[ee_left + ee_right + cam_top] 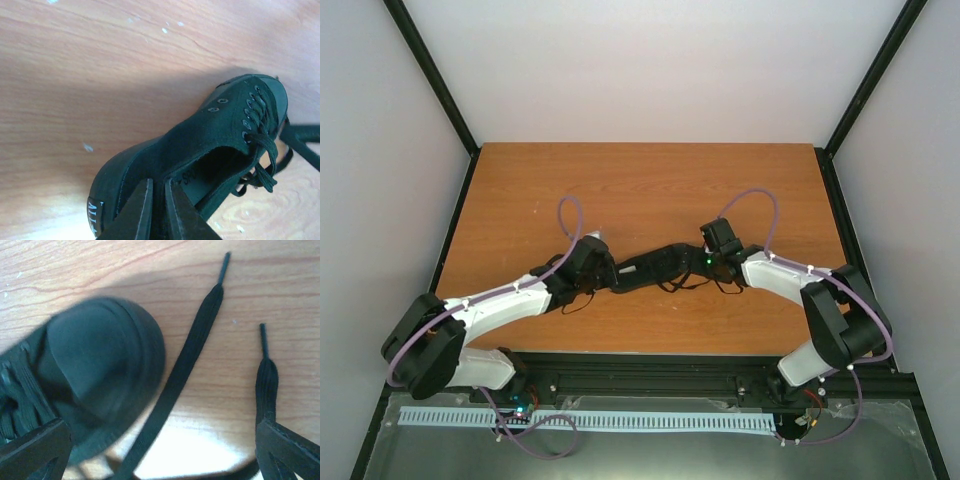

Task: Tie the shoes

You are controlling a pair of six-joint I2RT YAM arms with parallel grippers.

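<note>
Left wrist view shows our left tool (158,186) clenched on the shoe (210,135) heel to anchor it, with our right tool (159,429) released over the laces (182,375).

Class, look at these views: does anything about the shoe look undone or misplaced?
Yes: the black canvas lace-up shoe is untied; two thin black lace ends trail loose across the wooden table beside its toe.

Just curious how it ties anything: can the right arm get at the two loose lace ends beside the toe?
Probably yes. The right gripper is open right over them, and both lace ends lie flat on the bare table beside the toe of the shoe, with nothing covering them.
</note>
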